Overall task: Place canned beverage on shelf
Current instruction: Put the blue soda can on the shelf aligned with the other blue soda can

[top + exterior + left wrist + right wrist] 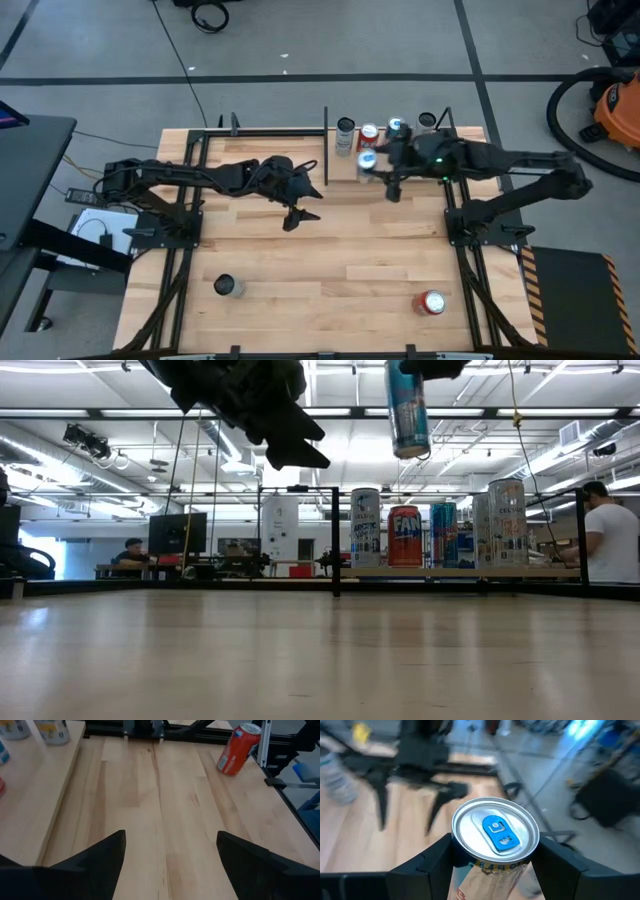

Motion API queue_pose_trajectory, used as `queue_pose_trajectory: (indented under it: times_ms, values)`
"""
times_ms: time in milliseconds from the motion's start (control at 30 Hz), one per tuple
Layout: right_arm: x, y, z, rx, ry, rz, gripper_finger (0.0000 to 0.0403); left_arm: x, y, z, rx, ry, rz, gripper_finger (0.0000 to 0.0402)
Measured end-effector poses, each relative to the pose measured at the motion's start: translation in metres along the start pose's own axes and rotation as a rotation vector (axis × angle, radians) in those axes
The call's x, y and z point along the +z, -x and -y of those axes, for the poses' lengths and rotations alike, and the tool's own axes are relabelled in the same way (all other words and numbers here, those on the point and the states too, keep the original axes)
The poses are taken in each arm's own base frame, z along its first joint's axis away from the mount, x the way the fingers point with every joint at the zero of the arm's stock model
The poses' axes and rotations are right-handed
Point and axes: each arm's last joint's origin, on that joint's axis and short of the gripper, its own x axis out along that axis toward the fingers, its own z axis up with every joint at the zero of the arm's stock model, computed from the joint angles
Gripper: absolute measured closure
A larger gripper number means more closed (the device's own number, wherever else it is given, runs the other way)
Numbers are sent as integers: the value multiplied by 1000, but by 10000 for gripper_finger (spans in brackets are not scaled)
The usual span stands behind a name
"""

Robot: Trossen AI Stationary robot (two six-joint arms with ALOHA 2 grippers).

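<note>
Right gripper (372,168) is clamped on a slim blue-and-white can (366,162), fingers on either side just below the rim; the can hangs upright, long axis vertical. In the low view it rides well clear above the row of cans already standing on the shelf (425,195).

Key relation, high view: the held can sits over the shelf's near-left part, at about 6 o'clock from the red can (369,134) and 5 o'clock from the silver can (345,132) in the back row. The shelf lies straight below it, so my read is that the coming move is mostly a descent onto bare panel in front of that row. The right arm is the one over the shelf; the left gripper (300,213) hangs over the planked table (330,270) at about 8 o'clock from the can, jaws parted, holding nothing.

Two cans wait on the table: a dark one (228,286) at lower left, a red one (432,302) at lower right.

Writing: the red shelf can (405,536) reads "FAN…" in the low view, probably Fanta. The held can's top (495,832) has a blue tab; lettering under the rim is not legible.
</note>
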Motion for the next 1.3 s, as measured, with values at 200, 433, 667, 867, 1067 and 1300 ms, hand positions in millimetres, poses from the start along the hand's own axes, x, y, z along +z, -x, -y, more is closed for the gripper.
queue_pose_trajectory:
  times_ms: [200,433,667,867,1067,1300]
  values:
    - [-29,21,8,-167,-55,29,167,2,0,1,-3,-49,24,88]
    - [-83,5,2,-244,-171,102,165,4,-1,1,-2,-51,47,88]
    - [-120,-15,2,-345,-209,-6,164,13,0,1,1,-73,131,88]
    - [-140,-22,7,-413,-274,-18,164,14,0,1,1,-76,144,88]
    - [-161,-27,4,-436,-325,-18,163,14,0,1,1,-77,143,88]
    - [-171,-32,6,-486,-319,-14,163,14,0,1,2,-84,143,88]
